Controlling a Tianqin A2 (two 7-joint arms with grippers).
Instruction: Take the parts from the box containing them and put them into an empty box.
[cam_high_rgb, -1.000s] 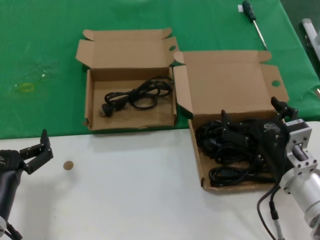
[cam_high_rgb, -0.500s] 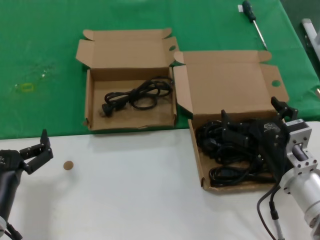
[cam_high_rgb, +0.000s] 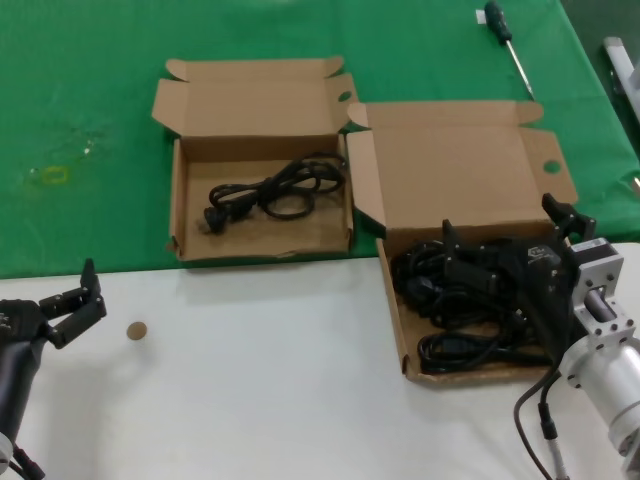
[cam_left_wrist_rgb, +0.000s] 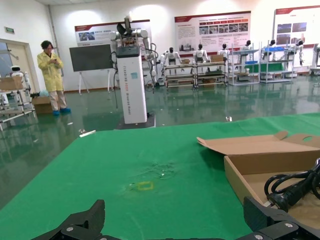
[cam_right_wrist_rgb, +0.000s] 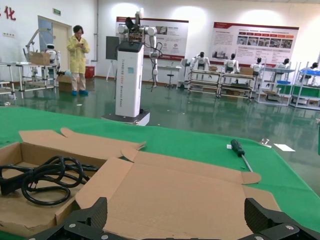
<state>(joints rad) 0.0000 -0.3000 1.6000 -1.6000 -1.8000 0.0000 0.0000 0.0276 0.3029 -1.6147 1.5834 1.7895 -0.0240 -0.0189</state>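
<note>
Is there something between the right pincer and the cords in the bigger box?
Nothing visible. The right pincer, open, hangs directly above the pile of cords in the larger box. The left pincer waits far off.

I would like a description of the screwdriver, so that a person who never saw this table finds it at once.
Look at the green cloth covering the far part of the table, then at its far right corner, beyond the lid flap of the larger cardboard box. The screwdriver lies there alone: a dark handle with a thin metal shaft, straight and rigid, unlike the looped black power cords in the boxes.
</note>
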